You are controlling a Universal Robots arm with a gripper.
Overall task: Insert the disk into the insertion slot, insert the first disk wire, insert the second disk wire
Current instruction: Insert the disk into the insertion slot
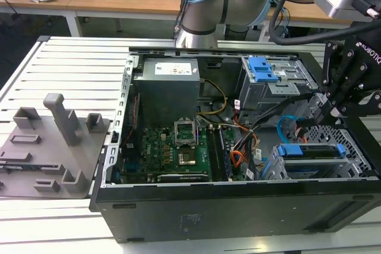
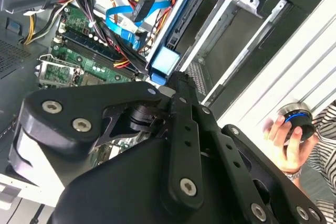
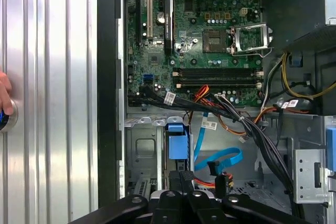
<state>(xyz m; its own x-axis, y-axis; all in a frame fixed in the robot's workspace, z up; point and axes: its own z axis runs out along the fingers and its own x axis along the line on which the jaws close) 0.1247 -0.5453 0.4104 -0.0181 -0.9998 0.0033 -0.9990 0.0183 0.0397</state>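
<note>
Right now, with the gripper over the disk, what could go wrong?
1. Loose blue cable and orange wires lie close to the gripper; a move may snag them.
2. A hand rests on the table beside the case, possibly within the arm's sweep.

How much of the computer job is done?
The disk in its blue frame already sits in the low metal slot. The gripper is above the disk. The blue wire looks loose beside it, so the wires seem left to do.
</note>
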